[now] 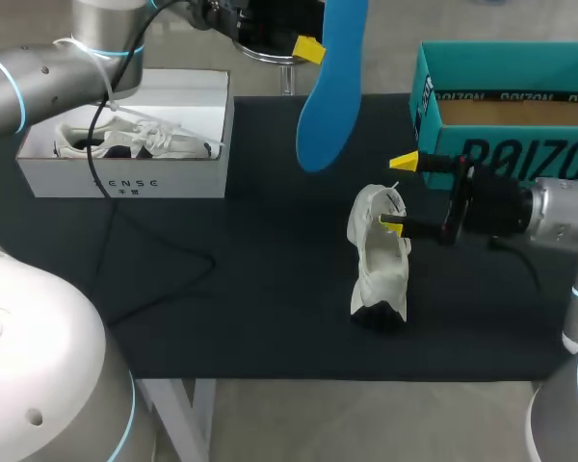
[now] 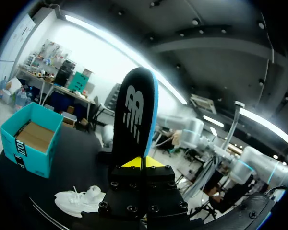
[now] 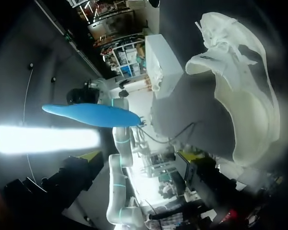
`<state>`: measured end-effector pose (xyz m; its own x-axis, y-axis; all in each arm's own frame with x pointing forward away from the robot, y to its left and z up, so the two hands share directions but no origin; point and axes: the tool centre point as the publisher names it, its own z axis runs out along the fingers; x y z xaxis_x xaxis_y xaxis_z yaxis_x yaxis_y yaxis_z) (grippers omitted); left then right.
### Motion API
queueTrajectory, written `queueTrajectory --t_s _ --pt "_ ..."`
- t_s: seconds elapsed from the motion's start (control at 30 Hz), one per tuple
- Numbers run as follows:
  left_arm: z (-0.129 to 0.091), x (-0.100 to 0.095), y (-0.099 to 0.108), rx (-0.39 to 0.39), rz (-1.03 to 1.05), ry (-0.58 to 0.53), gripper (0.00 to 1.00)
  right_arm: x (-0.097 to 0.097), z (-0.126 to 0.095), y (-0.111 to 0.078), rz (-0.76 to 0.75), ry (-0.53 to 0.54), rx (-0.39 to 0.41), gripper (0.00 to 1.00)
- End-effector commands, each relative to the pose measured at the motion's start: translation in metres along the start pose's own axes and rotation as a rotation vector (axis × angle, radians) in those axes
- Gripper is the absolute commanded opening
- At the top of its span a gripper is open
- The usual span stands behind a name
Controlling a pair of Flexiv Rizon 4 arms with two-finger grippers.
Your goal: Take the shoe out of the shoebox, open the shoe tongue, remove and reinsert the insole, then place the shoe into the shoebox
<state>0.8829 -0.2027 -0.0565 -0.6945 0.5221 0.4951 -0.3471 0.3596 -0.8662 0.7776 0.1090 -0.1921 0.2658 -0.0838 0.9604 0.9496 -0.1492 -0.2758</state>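
A blue insole [image 1: 326, 91] hangs above the table's back middle with my left gripper [image 1: 310, 46] shut on its side edge. In the left wrist view the insole [image 2: 134, 110] shows its dark underside, rising from between the shut left gripper [image 2: 143, 165]. A white shoe [image 1: 380, 258] stands on its sole on the black mat [image 1: 222, 289], with its opening facing up. My right gripper [image 1: 399, 194] is open; its near finger is in the air above the shoe and its far finger is clear of the shoe. From the right wrist the shoe [image 3: 240, 96] is just ahead of the right gripper [image 3: 141, 158].
A white shoebox [image 1: 125, 173] at the back left holds a second white shoe [image 1: 135, 140]. An open teal box [image 1: 506, 87] stands at the back right, just behind my right arm. A black cable [image 1: 154, 269] trails across the mat's left half.
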Motion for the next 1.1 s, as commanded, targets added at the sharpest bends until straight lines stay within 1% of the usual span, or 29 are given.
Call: queueTrajectory --t_s 0.03,0.2,0.37,0.57,0.8,0.9,0.93,0.97,1.03,1.1 --pt "0.000 0.000 0.000 -0.001 0.001 0.000 0.00 -0.004 0.019 0.014 0.009 -0.010 0.021 1.00" --pt "0.000 0.000 0.000 -0.001 0.001 0.000 0.00 -0.008 0.020 0.026 0.022 -0.015 0.036 1.00" --pt "0.000 0.000 0.000 -0.001 0.001 0.000 0.00 -0.007 0.019 0.032 0.024 -0.014 0.037 1.00" --pt "0.000 0.000 0.000 -0.001 0.001 0.000 0.00 -0.001 0.021 0.029 0.008 -0.026 0.048 1.00" --pt "0.000 0.000 0.000 -0.001 0.001 0.000 0.00 -0.001 0.021 0.029 0.008 -0.026 0.048 1.00" --pt "0.016 0.023 -0.001 -0.110 0.181 -0.110 0.00 -0.001 0.021 0.029 0.008 -0.026 0.048 1.00" --pt "0.021 0.032 -0.001 -0.134 0.245 -0.142 0.00 -0.001 0.021 0.029 0.008 -0.026 0.048 1.00" --pt "0.024 0.041 0.000 -0.142 0.307 -0.163 0.00 -0.001 0.021 0.029 0.008 -0.026 0.048 1.00" --pt "0.033 0.062 0.002 -0.191 0.419 -0.209 0.00 -0.001 0.021 0.029 0.008 -0.026 0.048 1.00" --pt "0.041 0.083 0.006 -0.234 0.522 -0.214 0.00 -0.001 0.021 0.029 0.008 -0.026 0.048 1.00"
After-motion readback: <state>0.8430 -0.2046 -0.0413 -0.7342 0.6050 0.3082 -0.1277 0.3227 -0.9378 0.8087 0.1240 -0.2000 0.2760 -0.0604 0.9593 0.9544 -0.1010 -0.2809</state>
